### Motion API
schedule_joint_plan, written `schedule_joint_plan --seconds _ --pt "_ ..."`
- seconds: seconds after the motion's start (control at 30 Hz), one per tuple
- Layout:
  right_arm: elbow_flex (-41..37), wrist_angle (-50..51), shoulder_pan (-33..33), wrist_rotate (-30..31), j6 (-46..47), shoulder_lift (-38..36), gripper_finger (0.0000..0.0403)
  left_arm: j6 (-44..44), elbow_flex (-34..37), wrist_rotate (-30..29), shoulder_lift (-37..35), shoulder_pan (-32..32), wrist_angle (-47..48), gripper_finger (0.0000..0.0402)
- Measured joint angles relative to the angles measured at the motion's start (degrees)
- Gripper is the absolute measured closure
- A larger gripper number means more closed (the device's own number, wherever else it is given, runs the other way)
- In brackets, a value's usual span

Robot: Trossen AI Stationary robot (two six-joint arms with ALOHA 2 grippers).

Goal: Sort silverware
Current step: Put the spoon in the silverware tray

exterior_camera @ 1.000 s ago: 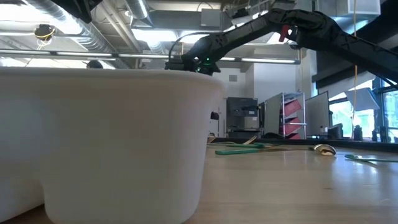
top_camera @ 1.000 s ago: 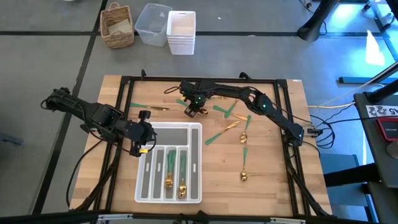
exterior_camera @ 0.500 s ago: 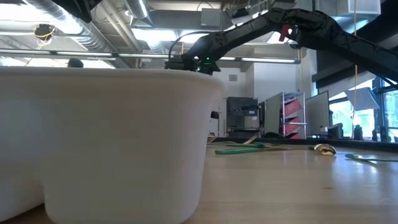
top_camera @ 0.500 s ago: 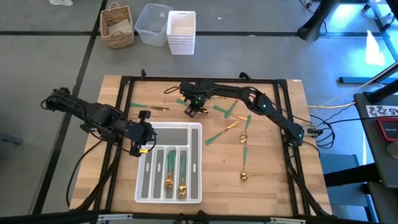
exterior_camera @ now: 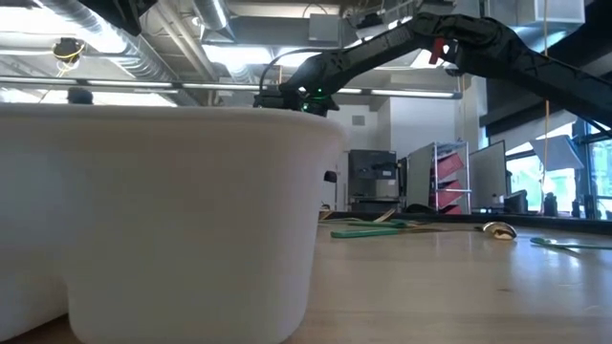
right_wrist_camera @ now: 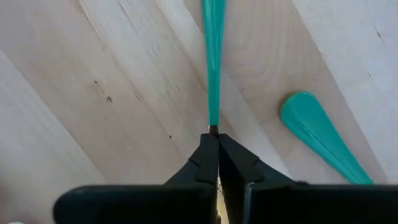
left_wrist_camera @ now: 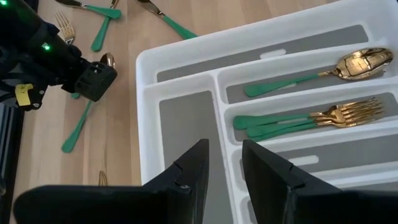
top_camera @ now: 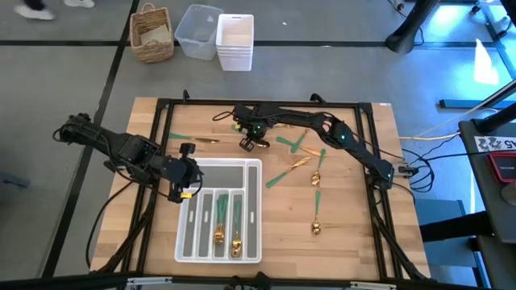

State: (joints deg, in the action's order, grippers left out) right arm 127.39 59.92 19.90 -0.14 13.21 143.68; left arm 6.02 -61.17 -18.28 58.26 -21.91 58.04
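High view: two dark arms work over the wooden desk [top_camera: 347, 234]. The left claw [top_camera: 184, 193] hangs at the upper left corner of the white organizer tray [top_camera: 256, 211], which sits at lower centre. The right claw [top_camera: 252, 144] is down on the desk at upper centre, just above the tray. Inside the tray lie two clusters of silverware [top_camera: 226, 222], green handles up, gold heads down. Loose pieces are scattered right of the tray, about six to be counted there, plus one gold piece [top_camera: 207, 141] left of the right claw. The lower right of the desk is bare wood. On the floor at top stand one wicker basket [top_camera: 153, 34], one clear bin [top_camera: 196, 32] and one white bin [top_camera: 235, 42].

Low view: the tray wall fills the left; a few green handles lie flat at right.

Left wrist view: its claw is narrowly apart, holding nothing, over the tray's edge. One spoon [left_wrist_camera: 317, 72] fills one slot, and two or three forks [left_wrist_camera: 311, 119] the next.

Right wrist view: its claw [right_wrist_camera: 214, 154] is pinched together on the tip of one slim green handle [right_wrist_camera: 212, 56]; a second handle [right_wrist_camera: 317, 137] lies beside it, apart.
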Motion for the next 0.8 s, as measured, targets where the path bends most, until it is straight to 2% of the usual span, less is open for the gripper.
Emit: schedule_joint_plan --seconds 0.3,0.47,0.67,0.8 --pt "0.07 0.09 0.00 -2.41 0.00 0.00 0.0399 0.01 0.00 -0.02 0.00 0.00 -0.02 0.0312" --pt "0.07 0.11 0.00 -1.70 0.00 0.00 0.0396 0.02 0.00 -0.02 0.00 0.00 -0.17 0.0312" --pt "0.07 0.06 -0.11 -0.01 0.31 0.00 0.0378 0.02 0.00 -0.02 0.00 0.00 -0.16 0.0312" --pt "0.04 -0.38 -0.07 0.05 1.99 0.00 0.0350 0.02 0.00 -0.02 0.00 0.00 -0.17 0.0312"
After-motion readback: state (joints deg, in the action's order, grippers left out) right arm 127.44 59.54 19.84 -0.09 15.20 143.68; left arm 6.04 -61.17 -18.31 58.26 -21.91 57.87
